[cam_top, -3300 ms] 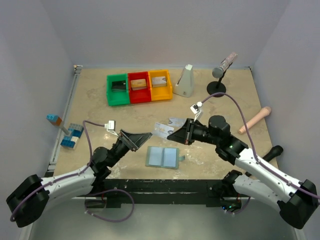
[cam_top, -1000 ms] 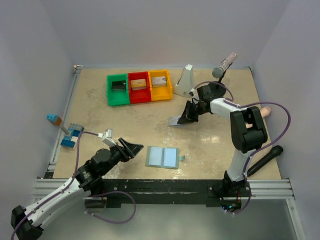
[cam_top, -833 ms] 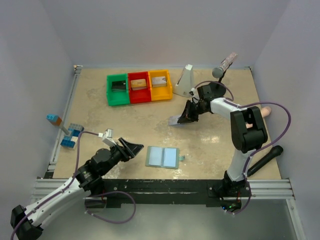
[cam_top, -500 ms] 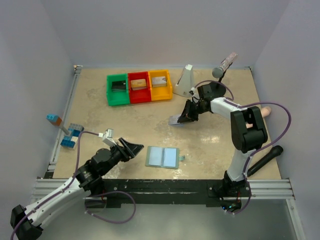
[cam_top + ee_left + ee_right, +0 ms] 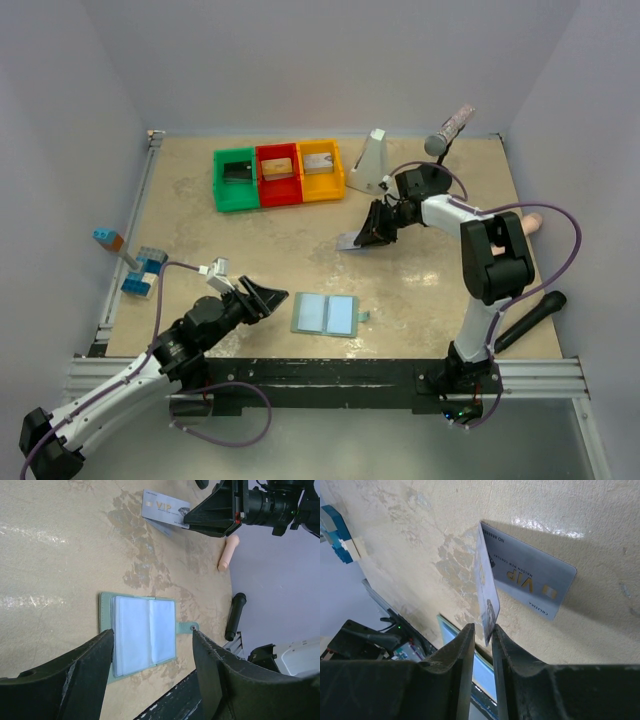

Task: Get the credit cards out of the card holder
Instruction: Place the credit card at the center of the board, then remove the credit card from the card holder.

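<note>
We judge the task nearly done. The card holder point(image 5: 144, 634) lies open and flat on the bench point(image 5: 415, 535), ahead of the left gripper point(image 5: 268, 297). That gripper's fingers are spread wide and grasp nothing. The holder's pale blue pockets look empty from here. Its long axis runs from one finger toward the other, with the snap tab at one finger's side.

Both cards are out and lie well apart from the holder, at the right gripper point(image 5: 483, 629). The silver card point(image 5: 532, 580) lies flat just beyond the fingertips, printed face up. Its long axis slants away from the gripper and off to one side. A second card point(image 5: 485, 587) stands on edge, its near end between the jaws and its long axis pointing straight ahead of the gripper. Its far corner meets the flat card. The jaws stand only a little apart around it, and we cannot tell whether they press on it.

What seems left is to let this card go so that it lies on the bench.
</note>
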Motion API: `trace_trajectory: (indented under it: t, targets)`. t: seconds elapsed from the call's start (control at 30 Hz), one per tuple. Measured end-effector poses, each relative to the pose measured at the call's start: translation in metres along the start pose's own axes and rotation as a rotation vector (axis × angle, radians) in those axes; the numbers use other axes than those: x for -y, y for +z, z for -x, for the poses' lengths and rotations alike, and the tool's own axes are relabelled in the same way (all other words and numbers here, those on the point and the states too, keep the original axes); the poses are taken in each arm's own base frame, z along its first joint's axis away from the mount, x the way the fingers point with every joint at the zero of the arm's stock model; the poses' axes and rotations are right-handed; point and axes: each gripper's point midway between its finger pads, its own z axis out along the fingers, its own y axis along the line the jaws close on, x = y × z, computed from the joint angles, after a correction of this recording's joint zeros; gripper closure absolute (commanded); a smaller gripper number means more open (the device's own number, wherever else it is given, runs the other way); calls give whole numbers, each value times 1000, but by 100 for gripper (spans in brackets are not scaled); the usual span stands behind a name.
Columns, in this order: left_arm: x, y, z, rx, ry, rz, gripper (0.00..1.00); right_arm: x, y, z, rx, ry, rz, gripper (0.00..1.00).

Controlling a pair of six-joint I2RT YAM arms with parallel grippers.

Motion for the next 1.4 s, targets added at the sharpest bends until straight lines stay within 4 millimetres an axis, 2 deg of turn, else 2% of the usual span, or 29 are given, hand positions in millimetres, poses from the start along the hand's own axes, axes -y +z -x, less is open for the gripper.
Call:
trace_trajectory:
  t: [0.27,0.67,0.9,1.07,1.17,1.3,1.4]
  targets:
    - [0,0,0,-2,0,-1,32,3,-2,1,4,8,-7,73]
    - [1,0,-1,-6,0,-6,32,23,-7,-1,9,54,-47,72]
    - [2,-1,-1,-6,-1,-8,29,26,-25,-10,46,59,-56,73]
    - [-2,0,-3,-12,3,7,24,14,-47,-23,112,2,-63,73]
    - [-6,1,-5,-20,10,27,23,-2,-61,-33,154,-87,-82,73]
    - [-19,2,-7,-34,35,88,22,-33,-73,-55,216,-290,-133,74]
    - [-24,1,-5,-41,67,140,21,-43,-81,-77,282,-444,-242,72]
